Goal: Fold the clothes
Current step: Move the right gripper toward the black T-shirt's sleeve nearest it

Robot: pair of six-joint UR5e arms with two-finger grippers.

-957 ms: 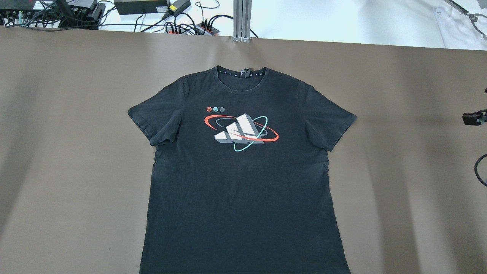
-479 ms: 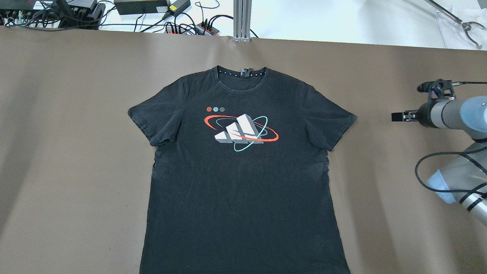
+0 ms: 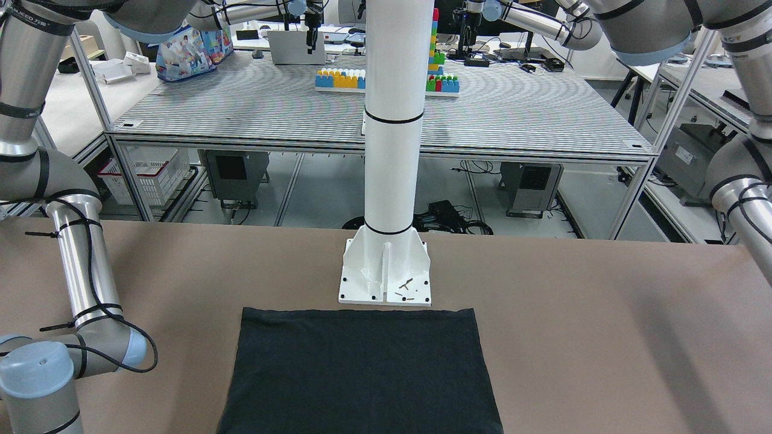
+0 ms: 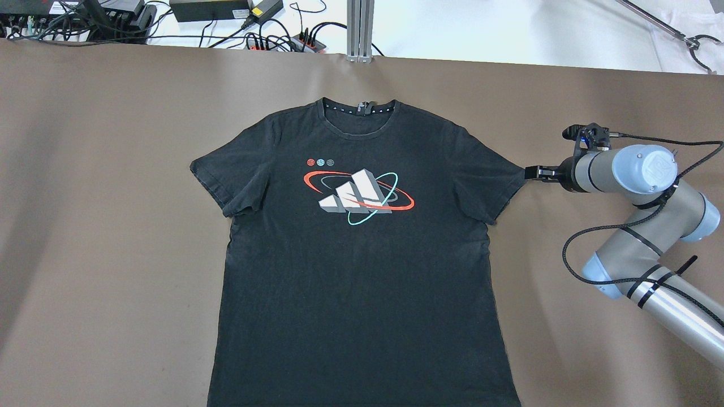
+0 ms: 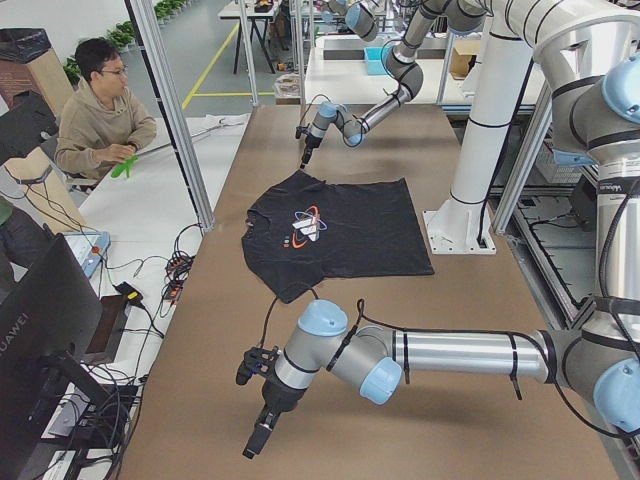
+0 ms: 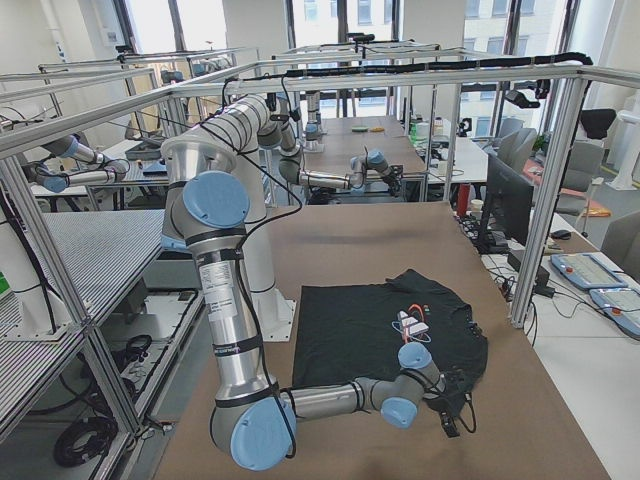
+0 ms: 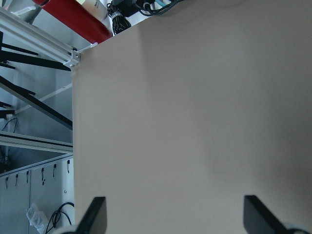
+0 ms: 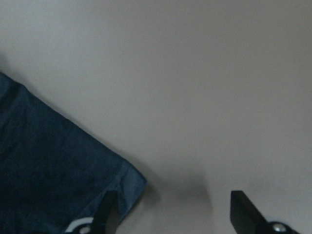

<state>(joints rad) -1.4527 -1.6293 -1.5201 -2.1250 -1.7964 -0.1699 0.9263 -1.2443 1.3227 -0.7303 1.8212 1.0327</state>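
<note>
Count: you have one shirt (image 4: 362, 254), two arms, two grippers, and one person (image 5: 100, 110) seated beyond the table's far side.
Shirt: flat on the table (image 4: 113, 226) at its middle, print up, collar far, both sleeves spread.
Cut off: your overhead view crops the hem, and the front view shows only the plain lower part.
Left arm: you see it only in the side, front and wrist views.
Right arm: from the right side, elbow bent, wrist tilted steeply down, with the right gripper (image 4: 534, 172) pointing left at the tip of the right sleeve (image 4: 498, 186).
Right jaws: spread wide, with one finger (image 8: 109, 212) over the sleeve corner; you cannot tell whether it touches the cloth.
Left arm pose: raised, stretched out left of the shirt, with the left gripper (image 7: 175, 217) tilted down.
Left jaws: spread over bare table, well apart from the shirt.
</note>
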